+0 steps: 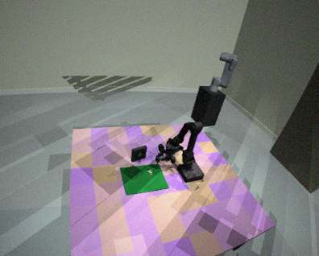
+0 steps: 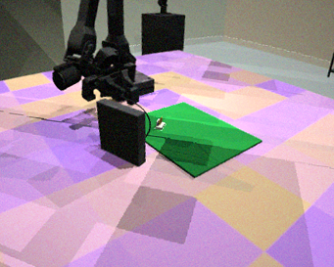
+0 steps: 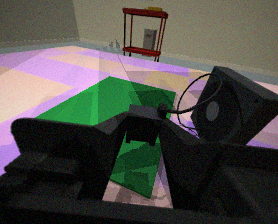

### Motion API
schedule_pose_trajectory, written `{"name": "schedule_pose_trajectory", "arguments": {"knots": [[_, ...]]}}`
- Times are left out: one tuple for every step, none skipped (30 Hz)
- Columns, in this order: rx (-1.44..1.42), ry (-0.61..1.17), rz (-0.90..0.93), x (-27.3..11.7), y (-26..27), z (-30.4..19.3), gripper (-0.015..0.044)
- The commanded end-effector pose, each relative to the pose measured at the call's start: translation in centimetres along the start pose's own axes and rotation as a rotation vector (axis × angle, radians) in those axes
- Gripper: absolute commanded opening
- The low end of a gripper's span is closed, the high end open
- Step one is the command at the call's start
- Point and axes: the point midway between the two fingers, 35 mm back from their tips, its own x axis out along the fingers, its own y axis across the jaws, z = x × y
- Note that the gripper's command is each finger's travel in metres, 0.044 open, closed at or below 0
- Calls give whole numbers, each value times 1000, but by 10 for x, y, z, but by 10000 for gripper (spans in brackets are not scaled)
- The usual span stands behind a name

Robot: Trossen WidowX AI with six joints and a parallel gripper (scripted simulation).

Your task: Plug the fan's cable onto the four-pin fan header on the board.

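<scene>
My gripper (image 3: 143, 117) (image 1: 159, 158) is shut on the black cable plug (image 3: 144, 112), which sits between the fingertips in the wrist view. The gripper is pitched well forward, beside the green board (image 1: 138, 185) (image 2: 208, 135) (image 3: 95, 102) and above its level. The white four-pin header (image 1: 150, 171) (image 2: 160, 124) stands on the board, apart from the plug; in the wrist view it is hidden. The thin black cable (image 2: 150, 119) (image 3: 182, 110) loops from the plug to the black square fan (image 1: 138, 154) (image 2: 121, 133) (image 3: 212, 111). The fan stands upright off the board.
The arm's base (image 1: 192, 173) stands right of the board in the top view. The fan and the cable loop are close to the gripper, on its right in the wrist view. A red shelf (image 3: 145, 52) stands in the far background. Patchy shadows cross the patchwork table top (image 1: 109, 225).
</scene>
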Motion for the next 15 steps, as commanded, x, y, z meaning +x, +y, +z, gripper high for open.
{"name": "schedule_pose_trajectory", "arguments": {"knots": [[-11,-38,-27,-3,1,1,0],[-13,-40,-29,-3,1,1,0],[-12,-39,-28,-3,1,1,0],[-12,-35,-26,-3,1,2,0],[-10,-29,-22,-3,0,4,0],[-9,-23,-18,-3,0,5,0],[-9,-20,-16,-3,0,6,0],[-8,-18,-16,-3,0,6,0],[-8,-18,-16,-3,0,6,0],[-8,-18,-16,-3,0,6,0],[-8,-18,-16,-3,0,6,0],[-8,-18,-16,-3,0,6,0],[-8,-18,-16,-3,0,6,0],[-8,-18,-16,-3,0,6,0],[-8,-19,-16,-3,0,6,0]]}}
